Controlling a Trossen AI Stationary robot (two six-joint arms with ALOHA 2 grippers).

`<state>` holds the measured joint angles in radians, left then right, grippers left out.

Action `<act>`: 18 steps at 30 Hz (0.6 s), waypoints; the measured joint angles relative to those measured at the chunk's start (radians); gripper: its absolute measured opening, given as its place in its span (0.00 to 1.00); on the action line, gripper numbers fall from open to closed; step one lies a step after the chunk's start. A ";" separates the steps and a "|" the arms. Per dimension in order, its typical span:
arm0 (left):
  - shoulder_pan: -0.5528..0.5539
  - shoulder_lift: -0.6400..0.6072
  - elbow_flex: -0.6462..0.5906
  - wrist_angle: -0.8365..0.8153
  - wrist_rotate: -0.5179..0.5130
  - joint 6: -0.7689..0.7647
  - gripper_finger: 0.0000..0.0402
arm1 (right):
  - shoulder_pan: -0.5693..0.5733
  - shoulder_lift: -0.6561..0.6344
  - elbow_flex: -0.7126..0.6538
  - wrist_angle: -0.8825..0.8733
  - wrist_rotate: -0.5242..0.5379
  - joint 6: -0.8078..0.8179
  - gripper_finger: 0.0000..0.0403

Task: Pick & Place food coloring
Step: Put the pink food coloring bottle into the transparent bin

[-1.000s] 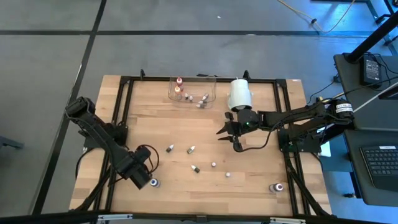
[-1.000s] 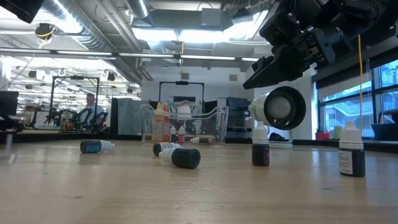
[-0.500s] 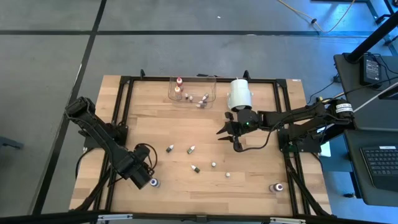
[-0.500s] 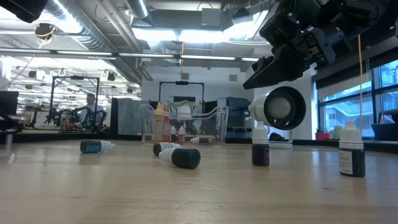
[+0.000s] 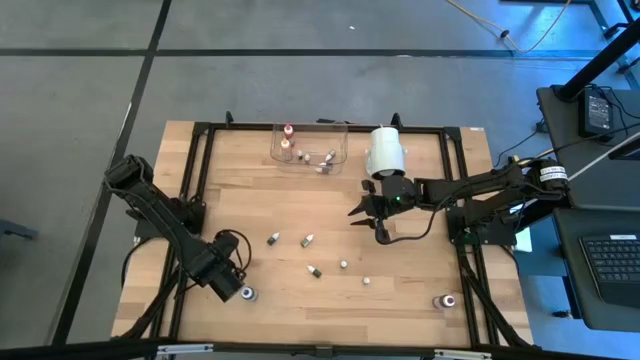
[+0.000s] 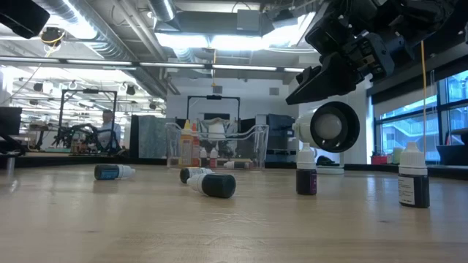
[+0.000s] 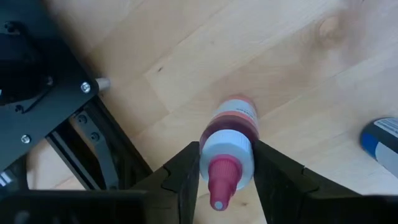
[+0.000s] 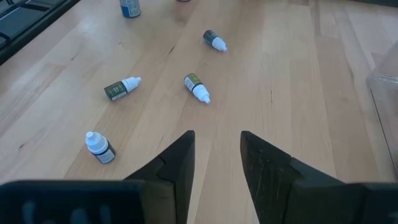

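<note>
Down at the near left corner of the table [image 5: 400, 300], left gripper [image 7: 226, 167] now pinching a pink-topped bottle [image 7: 227, 149]: fingers pressed against both sides of the white collar, pink nozzle poking out between them. Wider a second ago, closed in since; arm itself hardly shifted in the high view. Bottle apparently not raised yet, wood close beneath it. Just beside, a blue-labelled bottle [image 7: 380, 144], standing at the edge of the left wrist view.

Meaning for the task, as a judgement: grasp just made, lift and carry to the clear tray [image 5: 310, 146] at the far edge next. Tray already holding a few bottles, a red-topped one [image 5: 288, 130] among them.

Mid-table, loose bottles waiting: one [image 5: 271, 238], another [image 5: 308, 240], a third [image 5: 314, 271], two small upright ones [image 5: 343, 265] and [image 5: 366, 281]. White cylinder [image 5: 385, 151] lying at the far edge, right of the tray.

Right gripper [image 5: 372, 214] parked above the table centre, unchanged, fingers [image 8: 177, 163] spread apart with nothing between them. Far near-right, one more bottle [image 5: 442, 301] alone.
</note>
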<state>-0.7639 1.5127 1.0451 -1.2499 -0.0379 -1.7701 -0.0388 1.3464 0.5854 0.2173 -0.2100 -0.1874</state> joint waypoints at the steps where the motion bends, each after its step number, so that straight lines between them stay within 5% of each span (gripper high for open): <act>1: 0.000 0.000 0.001 -0.001 0.000 0.001 0.32 | 0.000 0.000 0.000 0.000 0.000 0.000 0.33; 11: 0.018 0.005 0.025 0.001 -0.025 0.061 0.29 | 0.000 0.000 0.000 0.000 0.000 -0.001 0.33; 18: 0.128 0.005 0.028 -0.001 -0.162 0.232 0.29 | 0.000 0.000 0.000 0.001 0.000 -0.029 0.33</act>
<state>-0.6359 1.5173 1.0729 -1.2507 -0.1996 -1.5386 -0.0387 1.3464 0.5854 0.2181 -0.2100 -0.2161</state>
